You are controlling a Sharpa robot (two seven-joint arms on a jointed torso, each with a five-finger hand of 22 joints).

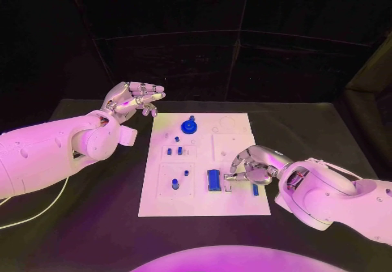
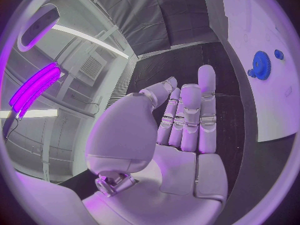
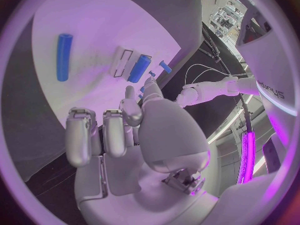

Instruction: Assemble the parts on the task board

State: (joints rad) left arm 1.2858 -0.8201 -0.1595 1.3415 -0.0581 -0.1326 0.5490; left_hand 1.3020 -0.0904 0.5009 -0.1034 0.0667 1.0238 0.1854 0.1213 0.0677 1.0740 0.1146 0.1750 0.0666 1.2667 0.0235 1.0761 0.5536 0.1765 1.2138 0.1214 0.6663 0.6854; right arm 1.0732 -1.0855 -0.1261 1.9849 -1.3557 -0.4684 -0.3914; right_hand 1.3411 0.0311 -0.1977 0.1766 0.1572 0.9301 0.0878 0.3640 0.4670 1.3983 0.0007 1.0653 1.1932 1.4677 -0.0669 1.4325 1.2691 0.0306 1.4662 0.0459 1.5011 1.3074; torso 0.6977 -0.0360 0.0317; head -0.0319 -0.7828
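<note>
— What do you get from the head view that the wrists don't give you?

— The whole board (image 1: 204, 198), white, in the middle of the black table (image 1: 327, 130). I can place all the parts on it: a blue gear (image 1: 190, 126) at the far end, small pegs (image 1: 169, 151) in the left-hand recesses, a block (image 1: 214, 179) toward the near right, and a short rod (image 1: 255, 190) lying flat just right of that block.

— And the right wrist?

— It looks down past my right hand (image 3: 119, 130) onto the board's near end. There the rod (image 3: 63, 56) lies well apart from the fingers (image 3: 80, 135), and the block (image 3: 139, 68) sits beside a pale slot. The head view shows that gap too.

— So is the right hand holding anything?

— Not that I can see. Its fingers are curled in over the board, near the block and rod, with nothing between them in the wrist view. Whether the fingertips touch the board I cannot tell.

— The left?

— My left hand (image 1: 131, 99) is raised off the board's far left corner, over the table. In its wrist view the fingers (image 2: 206, 110) stand straight and side by side, thumb out, palm bare: it holds nothing. That view also catches the gear (image 2: 261, 65) on the board's far end, apart from the hand (image 2: 181, 135).
</note>
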